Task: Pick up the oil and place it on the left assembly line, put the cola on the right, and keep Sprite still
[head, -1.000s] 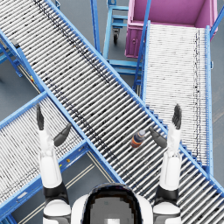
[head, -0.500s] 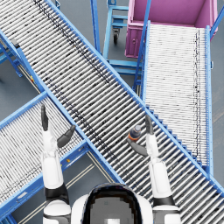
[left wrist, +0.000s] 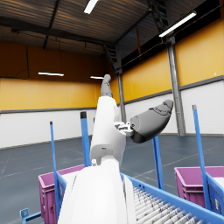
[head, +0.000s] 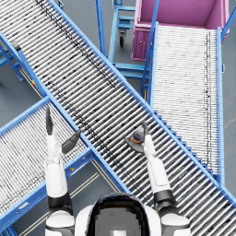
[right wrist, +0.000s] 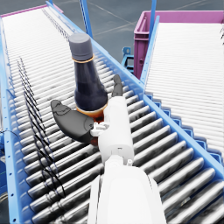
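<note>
In the head view, the dark bottle [head: 137, 135] stands upright on the middle conveyor [head: 92, 92], low and right of the frame's centre. The right hand [head: 139, 144] sits around its base. By its colour we take the bottle for the cola, though no label is readable. The left hand [head: 57, 138] hangs at lower left over the left conveyor [head: 23, 152]; it is probably raised there to keep out of the way. The right conveyor [head: 184, 83] runs up the right side to a purple bin [head: 184, 14].

In the left wrist view, the left hand's fingers are spread wide and hold nothing. Only hall wall and ceiling lie behind them.

In the right wrist view, the thumb lies on one side of the bottle and a finger on the other. They are spread, and the thumb tip stands clear of the bottle, so we judge the hand not yet clamped. A blue rail [right wrist: 175, 118] divides this conveyor from the right one, so the bottle would have to be lifted over it. The rollers around the bottle leave open room on every side.
</note>
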You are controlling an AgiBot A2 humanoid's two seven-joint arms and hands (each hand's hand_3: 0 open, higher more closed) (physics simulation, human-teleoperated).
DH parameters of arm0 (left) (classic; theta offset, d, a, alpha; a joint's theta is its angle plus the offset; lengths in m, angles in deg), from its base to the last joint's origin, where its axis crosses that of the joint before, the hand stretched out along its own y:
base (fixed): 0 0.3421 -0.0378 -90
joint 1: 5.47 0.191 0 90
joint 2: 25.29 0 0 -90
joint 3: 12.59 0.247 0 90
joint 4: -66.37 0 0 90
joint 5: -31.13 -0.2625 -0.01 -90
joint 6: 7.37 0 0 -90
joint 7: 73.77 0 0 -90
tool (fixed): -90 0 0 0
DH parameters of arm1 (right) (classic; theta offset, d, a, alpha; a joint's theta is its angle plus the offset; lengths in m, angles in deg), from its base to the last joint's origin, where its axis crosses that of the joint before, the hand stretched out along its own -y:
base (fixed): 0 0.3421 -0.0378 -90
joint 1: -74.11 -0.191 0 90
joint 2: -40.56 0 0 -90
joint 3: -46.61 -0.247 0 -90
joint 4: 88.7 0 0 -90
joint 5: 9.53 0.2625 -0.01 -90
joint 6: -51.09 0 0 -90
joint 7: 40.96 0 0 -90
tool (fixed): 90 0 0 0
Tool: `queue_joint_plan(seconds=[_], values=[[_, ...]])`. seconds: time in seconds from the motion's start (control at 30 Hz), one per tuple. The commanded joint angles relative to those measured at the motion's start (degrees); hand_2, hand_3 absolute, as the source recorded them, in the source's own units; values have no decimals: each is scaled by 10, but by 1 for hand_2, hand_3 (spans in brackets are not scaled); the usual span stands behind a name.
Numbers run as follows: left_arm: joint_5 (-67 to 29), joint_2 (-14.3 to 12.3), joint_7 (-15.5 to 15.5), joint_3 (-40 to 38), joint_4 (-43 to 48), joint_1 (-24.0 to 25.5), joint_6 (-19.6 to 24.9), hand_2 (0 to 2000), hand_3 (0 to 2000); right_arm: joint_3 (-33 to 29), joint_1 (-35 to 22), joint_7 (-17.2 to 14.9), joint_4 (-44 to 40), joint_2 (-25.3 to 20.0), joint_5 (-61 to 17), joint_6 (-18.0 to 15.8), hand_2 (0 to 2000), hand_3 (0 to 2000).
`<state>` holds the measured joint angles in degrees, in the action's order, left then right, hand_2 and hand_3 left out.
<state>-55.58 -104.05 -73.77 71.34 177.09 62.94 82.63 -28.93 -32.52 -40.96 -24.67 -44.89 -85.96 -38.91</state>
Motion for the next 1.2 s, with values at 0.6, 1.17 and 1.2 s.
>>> queue_joint_plan(seconds=[0.6,1.17,1.2], values=[[0,-3,0,-10,37,1,0,0,0,-81,-66,-2,234,-26,-1,-41,2000,2000],[0,-3,0,24,51,-14,0,0,0,-283,-301,0,-47,28,0,-85,2000,2000],[0,-3,0,27,49,-18,0,0,0,-291,-322,0,-100,33,0,-85,2000,2000]])
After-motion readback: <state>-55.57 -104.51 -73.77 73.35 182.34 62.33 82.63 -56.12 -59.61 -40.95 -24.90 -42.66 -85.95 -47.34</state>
